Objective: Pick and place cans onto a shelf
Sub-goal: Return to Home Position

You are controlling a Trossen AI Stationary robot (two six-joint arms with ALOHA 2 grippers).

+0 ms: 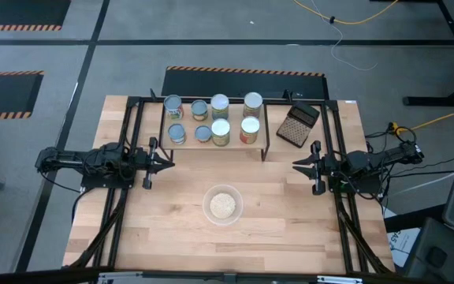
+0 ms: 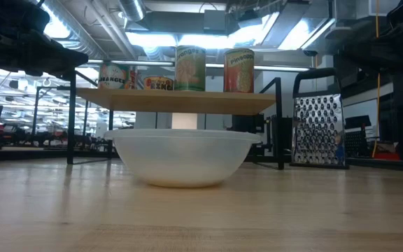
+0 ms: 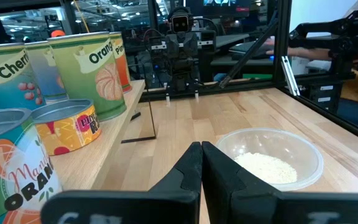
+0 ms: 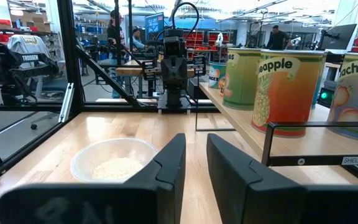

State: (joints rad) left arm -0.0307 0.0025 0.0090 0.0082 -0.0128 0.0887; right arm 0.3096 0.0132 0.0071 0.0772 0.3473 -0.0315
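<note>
Several cans [image 1: 221, 118] stand upright in two rows on the light-wood shelf [image 1: 236, 118] at the table's far middle. The low view shows their bottoms on the board [image 2: 173, 101]. My left gripper [image 1: 168, 163] rests level at the table's left, its fingers [image 3: 191, 168] shut together and empty, with the cans [image 3: 95, 74] beside it. My right gripper [image 1: 296, 164] rests level at the right, its fingers [image 4: 166, 165] a little apart with nothing between them. The shelf's labelled cans [image 4: 286, 93] stand off to its side.
A clear bowl of pale grains [image 1: 223, 205] sits on the table's near middle, between the two arms. A dark metal grater [image 1: 299, 125] stands right of the shelf. Black frame rails [image 1: 132, 142] run along both table sides. People move in the room beyond.
</note>
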